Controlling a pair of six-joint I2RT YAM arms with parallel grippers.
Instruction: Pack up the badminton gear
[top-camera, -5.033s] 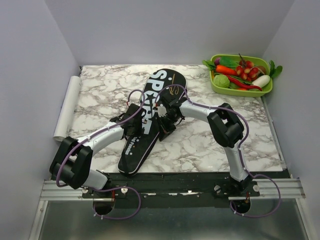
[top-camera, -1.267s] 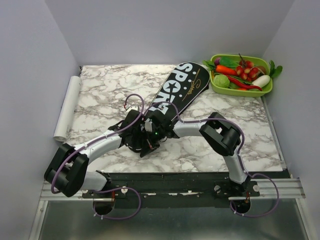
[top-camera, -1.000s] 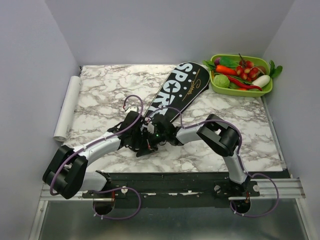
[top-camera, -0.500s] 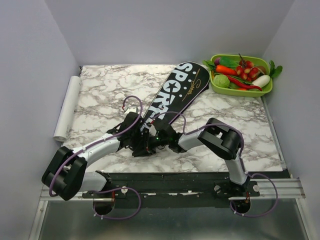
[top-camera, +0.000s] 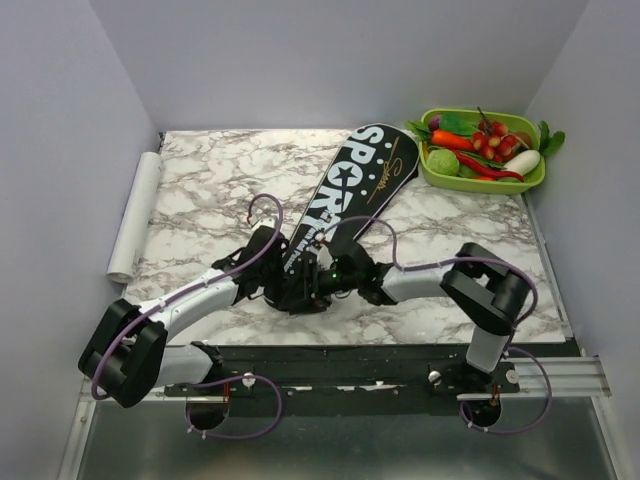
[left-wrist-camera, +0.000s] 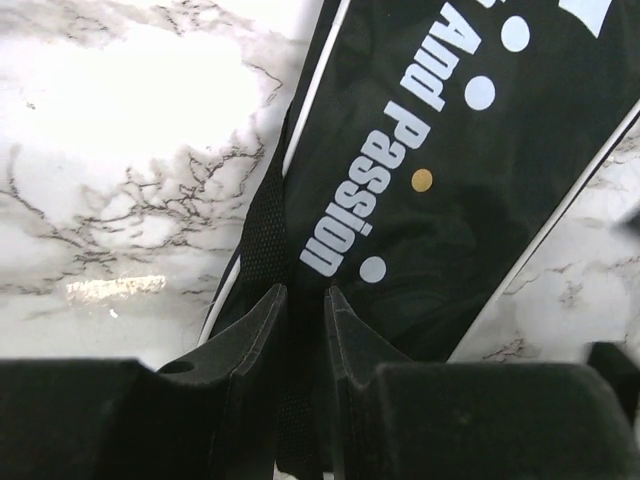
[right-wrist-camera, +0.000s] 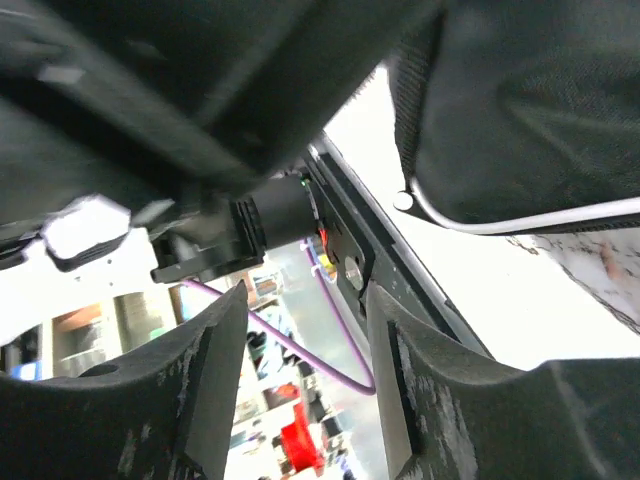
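**Cover lies slantwise on the table, its narrow end lost under both grippers**

The marble table carries the long black cover, lying flat a little right of the centre. Only the wide half shows plainly from above. The narrow end is hidden where the two wrists meet, and nothing shows of what the cover holds. Its long axis runs from 7 o'clock to 1 o'clock, with the rounded wide end towards 1 o'clock, close to the green tray in the 2 o'clock corner; whether they touch cannot be told. The white "SPORT" lettering runs along that axis, with a purple cable crossing its lower letters. A white roll lies along the 9 o'clock edge.

The left gripper and the right gripper are near the middle of the table, a little towards 7 o'clock, merged into one dark cluster from above.

The left wrist view cuts the cover off at the top and right, showing "And Passion" and some dots. There the left gripper has its fingers drawn nearly together, over a black strip at the cover's edge.

In the right wrist view the top is a blurred dark mass, and only a corner of the cover, with its white piping, is clear. The right gripper has its fingers wide apart, with nothing between them.
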